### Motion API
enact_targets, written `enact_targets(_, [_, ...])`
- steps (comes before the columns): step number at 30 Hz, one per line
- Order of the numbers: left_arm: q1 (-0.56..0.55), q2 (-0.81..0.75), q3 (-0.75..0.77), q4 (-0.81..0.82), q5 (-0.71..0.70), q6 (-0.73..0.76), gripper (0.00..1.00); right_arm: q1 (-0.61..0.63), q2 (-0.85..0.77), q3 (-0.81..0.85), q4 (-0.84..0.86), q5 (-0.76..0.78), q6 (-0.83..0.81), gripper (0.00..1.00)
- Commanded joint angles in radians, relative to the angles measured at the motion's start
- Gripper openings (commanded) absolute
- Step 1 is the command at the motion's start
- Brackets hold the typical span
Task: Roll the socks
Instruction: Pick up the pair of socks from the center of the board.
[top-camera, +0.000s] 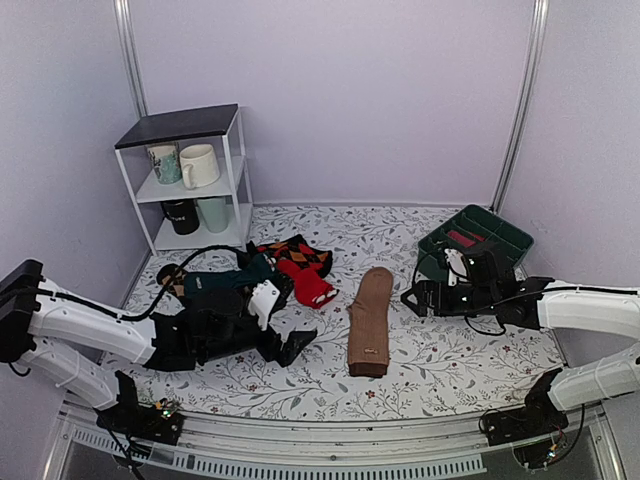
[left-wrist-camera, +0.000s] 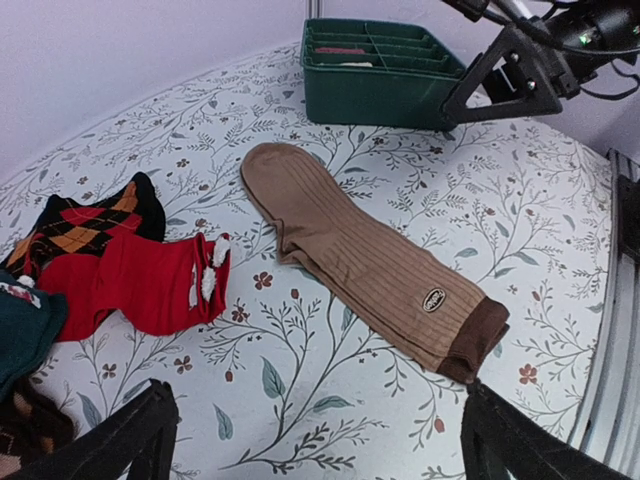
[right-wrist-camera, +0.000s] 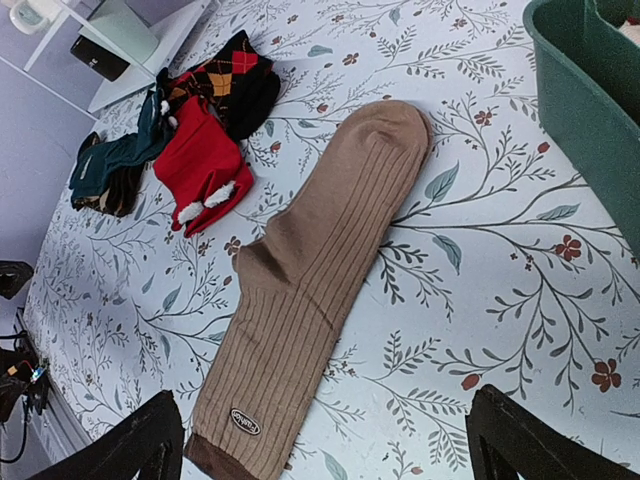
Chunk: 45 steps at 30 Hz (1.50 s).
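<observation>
The tan-brown socks (top-camera: 369, 322) lie flat and straight at the table's middle, one on top of the other. The dark brown cuff and a small oval label are at the near end. They also show in the left wrist view (left-wrist-camera: 370, 260) and in the right wrist view (right-wrist-camera: 310, 260). My left gripper (top-camera: 292, 320) is open wide and empty, just left of the cuff end, with its fingertips (left-wrist-camera: 520, 440) well above the table. My right gripper (top-camera: 412, 298) is open and empty, right of the socks' middle, with its fingertips (right-wrist-camera: 540, 445) above the table.
A red sock (top-camera: 308, 283) with white pompoms lies left of the tan pair, beside argyle and dark teal socks (top-camera: 235, 280). A green divided bin (top-camera: 478, 238) stands at the back right. A white shelf with mugs (top-camera: 190, 175) stands at the back left.
</observation>
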Motion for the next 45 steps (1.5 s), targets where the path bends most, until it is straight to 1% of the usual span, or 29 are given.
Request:
enact_targets(1, [0.009,-0.033,-0.036,0.047,-0.014,0.015,0.99,-0.005,-0.037,-0.018,-0.008,0.009,-0.018,1.00])
enact_targets(6, [0.009,-0.061,-0.069,0.090,-0.030,0.012,1.00,-0.004,-0.080,-0.086,0.049,-0.011,-0.050,1.00])
enact_targets(11, [0.008,-0.083,-0.086,0.097,-0.032,0.020,1.00,-0.004,-0.111,-0.151,0.149,-0.114,-0.066,1.00])
enact_targets(13, [0.007,-0.087,-0.097,0.115,-0.008,0.031,1.00,0.008,-0.131,-0.191,0.212,-0.177,-0.084,0.96])
enact_targets(16, [0.007,-0.085,-0.115,0.156,0.064,0.055,1.00,0.088,-0.190,-0.304,0.372,-0.225,-0.099,0.95])
enact_targets(19, [0.006,-0.068,-0.129,0.205,0.106,0.056,0.99,0.216,-0.209,-0.372,0.490,-0.187,-0.114,0.94])
enact_targets(23, [0.005,-0.024,-0.121,0.250,0.149,0.062,1.00,0.383,-0.105,-0.376,0.549,-0.071,-0.203,0.93])
enact_targets(26, [0.006,0.004,-0.099,0.245,0.169,0.068,0.99,0.457,-0.006,-0.374,0.622,0.019,-0.281,0.93])
enact_targets(29, [0.007,0.019,-0.093,0.243,0.177,0.069,0.99,0.476,0.071,-0.364,0.679,0.052,-0.357,0.91])
enact_targets(31, [0.007,0.025,-0.091,0.242,0.178,0.065,1.00,0.485,0.129,-0.331,0.671,0.055,-0.399,0.87])
enact_targets(33, [0.007,0.029,-0.088,0.235,0.180,0.060,0.99,0.517,0.182,-0.296,0.660,0.104,-0.442,0.84])
enact_targets(34, [0.006,0.029,-0.091,0.232,0.180,0.057,1.00,0.532,0.203,-0.286,0.662,0.129,-0.459,0.81])
enact_targets(36, [0.006,0.029,-0.095,0.230,0.175,0.054,0.99,0.548,0.231,-0.267,0.671,0.156,-0.472,0.71])
enact_targets(40, [0.006,0.032,-0.093,0.225,0.170,0.059,1.00,0.555,0.263,-0.261,0.690,0.160,-0.511,0.60])
enact_targets(45, [0.007,0.053,-0.077,0.216,0.173,0.068,0.99,0.555,0.296,-0.263,0.683,0.168,-0.526,0.57])
